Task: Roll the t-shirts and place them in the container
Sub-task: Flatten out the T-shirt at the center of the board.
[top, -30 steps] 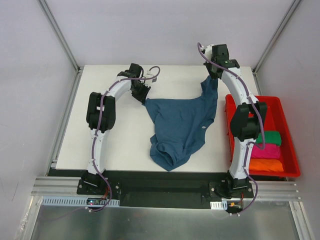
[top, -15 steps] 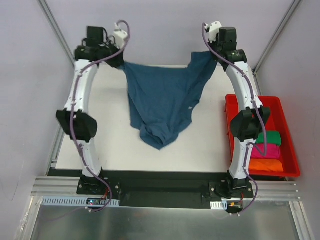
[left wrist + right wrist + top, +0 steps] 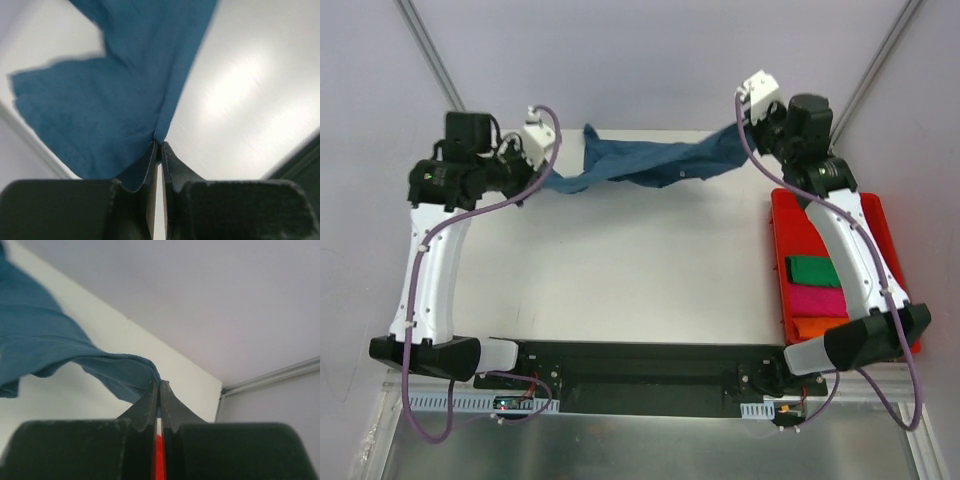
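The dark teal-blue t-shirt hangs stretched in the air between my two grippers above the far part of the white table. My left gripper is shut on its left end, and in the left wrist view the cloth fans out from the pinched jaws. My right gripper is shut on its right end, and the shirt trails left from the closed jaws. Green, magenta-pink and orange rolled shirts lie in the bin.
The red plastic bin stands at the table's right edge, partly under my right arm. Metal frame posts rise at the back corners, and grey walls enclose the table.
Both arms have lifted. The shirt went from draped on the table to hanging, then pulled up into a taut band off the table.
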